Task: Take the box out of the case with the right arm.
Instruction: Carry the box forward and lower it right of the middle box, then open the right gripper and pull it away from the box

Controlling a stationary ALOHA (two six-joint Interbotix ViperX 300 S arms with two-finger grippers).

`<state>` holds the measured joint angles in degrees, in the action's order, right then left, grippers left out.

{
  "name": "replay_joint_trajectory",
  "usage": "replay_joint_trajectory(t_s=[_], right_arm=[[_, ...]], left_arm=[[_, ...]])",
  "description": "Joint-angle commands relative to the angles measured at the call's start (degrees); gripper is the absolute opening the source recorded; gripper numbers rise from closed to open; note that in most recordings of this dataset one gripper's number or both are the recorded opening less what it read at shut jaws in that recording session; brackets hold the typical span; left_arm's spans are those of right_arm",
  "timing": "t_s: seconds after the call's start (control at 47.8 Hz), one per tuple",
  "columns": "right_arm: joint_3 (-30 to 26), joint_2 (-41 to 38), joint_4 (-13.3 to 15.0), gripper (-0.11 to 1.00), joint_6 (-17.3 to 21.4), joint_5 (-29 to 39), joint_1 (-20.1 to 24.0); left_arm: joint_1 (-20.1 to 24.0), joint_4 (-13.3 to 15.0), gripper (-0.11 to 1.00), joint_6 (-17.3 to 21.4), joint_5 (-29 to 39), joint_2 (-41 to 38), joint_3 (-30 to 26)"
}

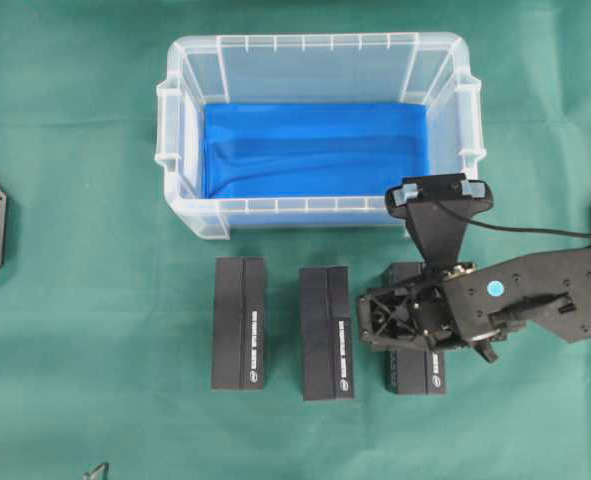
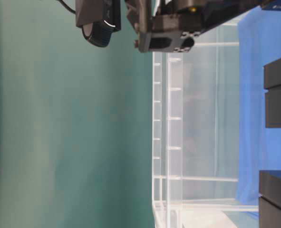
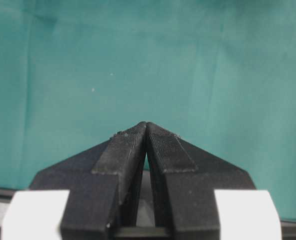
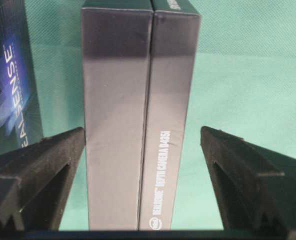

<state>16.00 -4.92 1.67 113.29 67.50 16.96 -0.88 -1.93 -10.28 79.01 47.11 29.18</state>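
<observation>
- Three black boxes stand in a row on the green counter [image 1: 85, 250] in front of the case [image 1: 445, 60] — the case itself shows only its blue lining, nothing inside.
- The rightmost box [image 4: 137, 120] sits upright between the right gripper's [image 4: 142, 170] spread fingers, the left finger [image 4: 42, 165] at or just off its side, the right one clear.
- So the right gripper is released, holding nothing.
- Best move now — lift straight up, jaws wide, so neither finger tips that box or its neighbour [image 1: 326, 332].
- The left gripper [image 3: 146, 145] hangs clenched over bare cloth, empty.
</observation>
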Motion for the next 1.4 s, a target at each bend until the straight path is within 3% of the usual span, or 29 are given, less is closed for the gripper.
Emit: replay_joint_trajectory(t_s=[0.0,0.188,0.46,0.711,1.025,1.381], right_arm=[[-1.2,1.1,0.1,0.90,0.1,0.3,0.0],[-4.4,1.8,0.7,0.90,0.0,1.9,0.0],[-14.0,3.4,4.2,0.90,-0.4,15.2,0.0],[-19.4,3.5,4.6,0.89,-0.6,21.0,0.0],[-18.9,4.1,4.6,0.89,-0.7,21.1,0.0],[-8.9,12.4,4.1,0.89,1.1,19.2,1.1]], left_arm=[[0.1,-0.1,0.02,0.1,-0.4,-0.2,-0.6],[0.1,-0.2,0.02,0.1,-0.4,-0.2,-0.5],[0.1,-0.1,0.02,0.1,-0.4,-0.2,-0.6],[0.1,-0.2,0.02,0.1,-0.4,-0.2,-0.6],[0.2,-0.2,0.02,0.0,-0.4,-0.2,-0.6],[0.1,-0.1,0.02,0.0,-0.4,-0.3,-0.6]])
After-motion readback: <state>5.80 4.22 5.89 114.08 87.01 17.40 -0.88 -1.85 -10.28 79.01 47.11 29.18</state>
